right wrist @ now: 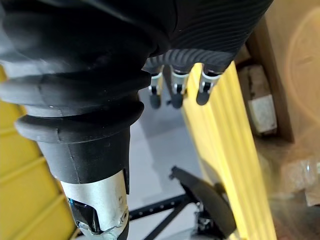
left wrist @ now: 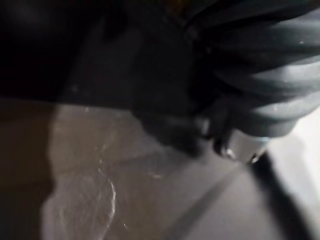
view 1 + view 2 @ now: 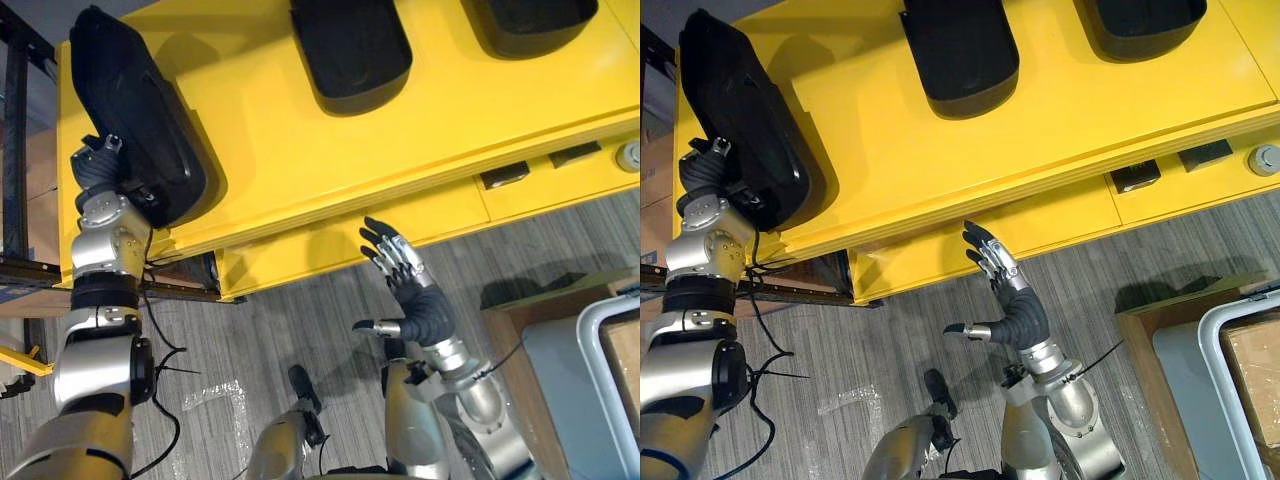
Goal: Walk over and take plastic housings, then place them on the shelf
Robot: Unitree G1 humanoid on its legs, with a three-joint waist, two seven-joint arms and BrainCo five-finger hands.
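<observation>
1. Left eye view gives me the yellow metal shelf top (image 3: 300, 150) carrying three black moulded plastic housings. One (image 3: 130, 110) lies at its left end. A second (image 3: 350, 50) sits at the middle of the far edge. A third (image 3: 530, 25) lies further right along that edge. The far two are cut off at the top.
2. Wide bare yellow lies between the left housing and the other two, and all along the near edge.
3. My left hand (image 3: 98, 168) is against the left housing's near end, with a black metal frame (image 3: 15, 150) close on its left.
4. My right hand (image 3: 420, 300) hangs over grey striped floor (image 3: 300, 330), just off the shelf's near edge. Its fingers are straight and spread, thumb out, holding nothing.
5. Right eye view shows more of a brown wooden box (image 3: 1160, 340) and a white-rimmed grey bin (image 3: 1240, 330), both near that arm's right.
6. Right wrist view has the straight fingers (image 1: 175, 92) beside the yellow edge.
7. Left wrist view is dark, ribbed cover against black plastic; I cannot tell whether those fingers grip.
</observation>
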